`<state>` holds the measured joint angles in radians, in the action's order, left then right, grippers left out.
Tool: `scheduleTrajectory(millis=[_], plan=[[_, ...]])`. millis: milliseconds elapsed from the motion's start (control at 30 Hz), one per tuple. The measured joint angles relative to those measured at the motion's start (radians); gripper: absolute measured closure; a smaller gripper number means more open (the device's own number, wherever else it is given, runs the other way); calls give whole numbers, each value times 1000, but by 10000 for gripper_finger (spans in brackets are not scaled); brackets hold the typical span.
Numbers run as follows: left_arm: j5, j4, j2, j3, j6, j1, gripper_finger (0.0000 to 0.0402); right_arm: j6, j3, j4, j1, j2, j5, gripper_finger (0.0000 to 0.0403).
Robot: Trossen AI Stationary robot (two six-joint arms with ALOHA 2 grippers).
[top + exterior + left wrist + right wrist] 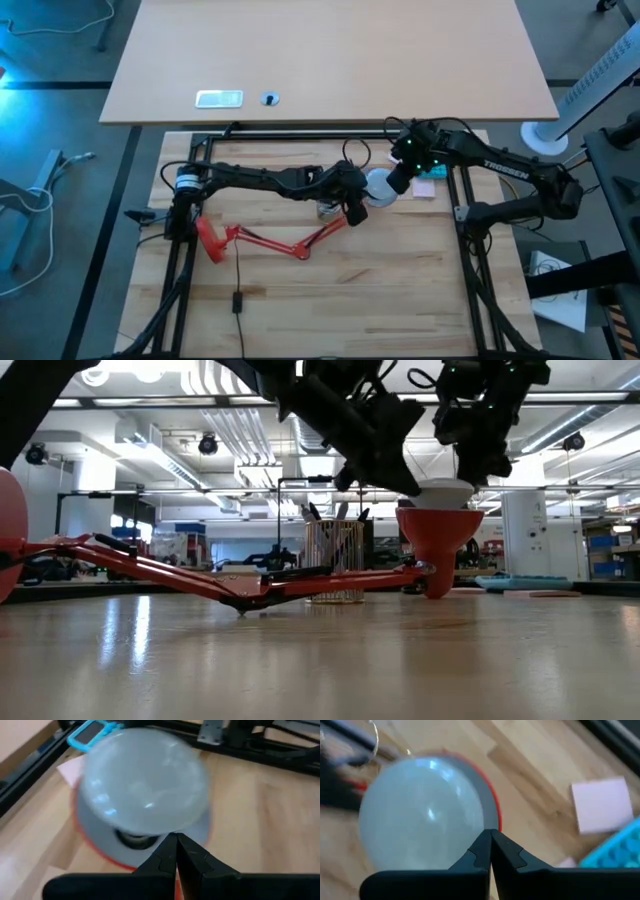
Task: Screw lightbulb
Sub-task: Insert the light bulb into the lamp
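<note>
A red desk lamp lies on the table, its base at the left and its jointed arm running right. Its cone shade stands mouth up. The white lightbulb sits in the shade with its dome up; it also shows in the left wrist view and the right wrist view. My left gripper is shut at the shade's rim. My right gripper is shut just above the bulb's dome. My left gripper is shut at the shade's red rim, on the side toward the table's left, slanting down from the left. The fingers hide the place of contact. The shade stands on the table, mouth up. My right gripper comes from above with shut fingers at the bulb's dome; I cannot tell whether they touch it.
A wire pen holder stands just behind the lamp's arm. A pink note pad and a blue calculator lie to the right of the shade. The black frame rails run along the table's sides.
</note>
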<state>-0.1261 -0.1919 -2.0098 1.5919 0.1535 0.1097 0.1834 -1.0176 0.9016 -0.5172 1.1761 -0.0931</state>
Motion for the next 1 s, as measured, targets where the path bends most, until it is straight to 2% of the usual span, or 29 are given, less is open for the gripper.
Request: scheduleTrajectory(millis=[133, 200, 333, 433, 567, 667, 833, 1000], plan=[[-56, -35, 15, 0, -23, 21, 401, 22, -2, 122, 10, -55, -71, 403], [-55, -95, 43, 0, -33, 28, 401, 16, -2, 146, 14, -110, -74, 403], [33, -276, 118, 33, -51, 17, 401, 21, 14, 115, 13, -265, -68, 403], [70, -329, 186, 38, -19, -21, 401, 25, 27, 75, 14, -392, -78, 403], [91, -286, 281, 38, 80, -81, 401, 25, 49, -81, 17, -527, -205, 403], [69, -277, 339, 37, 141, -115, 401, 2, 69, -252, 18, -576, -285, 403], [59, -295, 423, 35, 207, -138, 401, -215, 78, -396, 18, -578, -384, 403], [52, -297, 492, 35, 256, -141, 401, -177, 79, -571, 18, -545, -402, 403]])
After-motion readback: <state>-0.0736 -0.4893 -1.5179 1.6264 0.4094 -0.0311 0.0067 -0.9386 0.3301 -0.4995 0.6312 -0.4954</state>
